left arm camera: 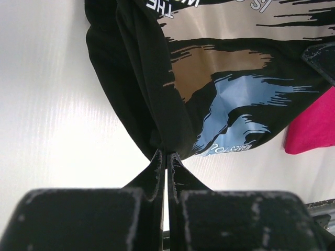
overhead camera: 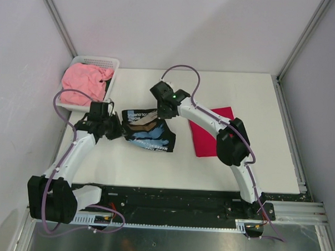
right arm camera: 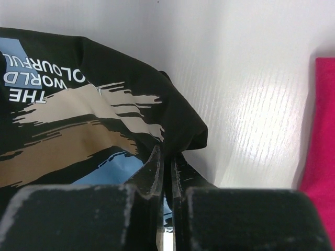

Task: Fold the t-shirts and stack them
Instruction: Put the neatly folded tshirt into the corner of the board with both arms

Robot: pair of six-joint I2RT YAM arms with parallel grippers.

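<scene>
The black t-shirt (overhead camera: 148,131) with a tan-and-blue print hangs bunched between both grippers over the middle of the table. My left gripper (overhead camera: 118,129) is shut on its left edge; in the left wrist view (left arm camera: 167,152) the cloth (left arm camera: 209,78) is pinched at the tips. My right gripper (overhead camera: 163,112) is shut on its upper right edge, as the right wrist view (right arm camera: 168,152) shows on the shirt (right arm camera: 78,120). The crimson red t-shirt (overhead camera: 209,133) lies folded flat on the right. The salmon pink t-shirt (overhead camera: 85,83) is crumpled in the basket.
A white mesh basket (overhead camera: 106,63) stands at the back left corner of the white table (overhead camera: 252,101). The arms' black base rail (overhead camera: 175,201) runs along the near edge. Grey walls close in the sides and back.
</scene>
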